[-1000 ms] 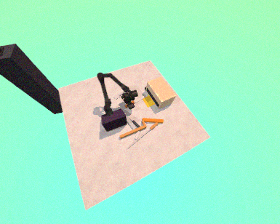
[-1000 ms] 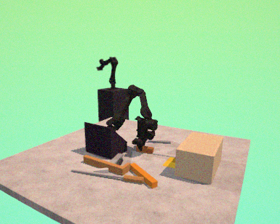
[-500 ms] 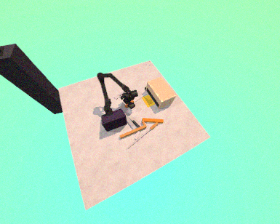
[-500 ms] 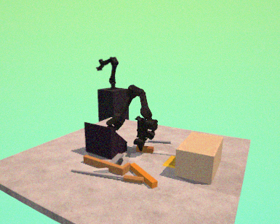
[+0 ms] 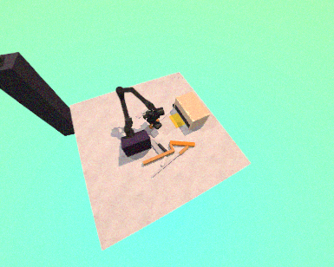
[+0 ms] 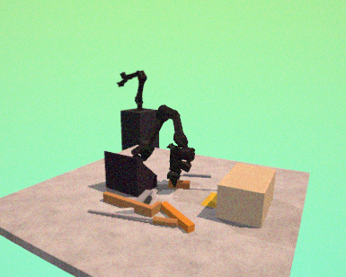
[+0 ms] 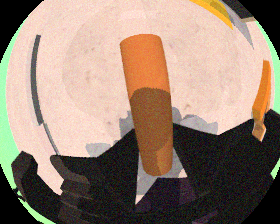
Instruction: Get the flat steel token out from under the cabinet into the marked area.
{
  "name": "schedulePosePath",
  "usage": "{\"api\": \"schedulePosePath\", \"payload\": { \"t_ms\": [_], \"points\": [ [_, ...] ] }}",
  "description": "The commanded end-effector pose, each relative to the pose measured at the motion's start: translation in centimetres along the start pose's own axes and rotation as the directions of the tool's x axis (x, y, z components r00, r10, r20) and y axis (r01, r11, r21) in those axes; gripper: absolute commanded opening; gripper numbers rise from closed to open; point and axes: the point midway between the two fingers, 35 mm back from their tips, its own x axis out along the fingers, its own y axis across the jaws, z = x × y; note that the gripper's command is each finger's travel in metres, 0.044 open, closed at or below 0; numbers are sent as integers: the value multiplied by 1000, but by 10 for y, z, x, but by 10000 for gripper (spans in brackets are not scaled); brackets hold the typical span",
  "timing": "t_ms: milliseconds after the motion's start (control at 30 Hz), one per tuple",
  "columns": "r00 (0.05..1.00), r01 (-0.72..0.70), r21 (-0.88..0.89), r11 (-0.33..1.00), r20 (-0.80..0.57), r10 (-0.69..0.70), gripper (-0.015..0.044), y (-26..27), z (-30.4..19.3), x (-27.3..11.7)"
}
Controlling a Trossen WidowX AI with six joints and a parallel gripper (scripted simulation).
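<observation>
The cabinet (image 5: pixel 192 106) (image 6: pixel 245 193) is a tan box with a dark strip along its lower front. The yellow marked area (image 5: pixel 177 120) (image 6: pixel 209 201) (image 7: pixel 211 9) lies in front of it. I cannot make out the steel token in any view. My gripper (image 5: pixel 154 126) (image 6: pixel 173 182) (image 7: pixel 152 129) is shut on an orange handle (image 6: pixel 182 184) (image 7: pixel 146 65), low over the table and short of the marked area. In the exterior view a thin rod runs from that handle side towards the cabinet; its tip is unclear, and the rod does not show in the wrist view.
Orange bars (image 5: pixel 182 143) (image 6: pixel 178 217) lie on the arm's side away from the grey rod (image 6: pixel 197 175). Beside them is another thin rod with an orange handle (image 5: pixel 184 150) (image 6: pixel 164 221). A grey and dark piece lies by the purple-black base (image 5: pixel 136 143) (image 6: pixel 123 173).
</observation>
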Motion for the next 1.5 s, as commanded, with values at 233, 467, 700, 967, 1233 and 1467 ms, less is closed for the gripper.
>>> {"api": "schedulePosePath", "payload": {
  "t_ms": [233,467,700,967,1233,1467],
  "points": [
    [1000,0,-92,996,3,0,0,0,1,-1],
    [1000,1,-146,989,3,0,0,0,2,-1],
    [1000,1,-180,984,2,0,0,-2,2,-1],
    [1000,1,-189,982,2,-1,0,-9,4,-2],
    [1000,2,-196,981,2,-1,0,-16,6,-2],
    [1000,2,-201,980,2,-2,0,-22,7,-2]
  ]
}}
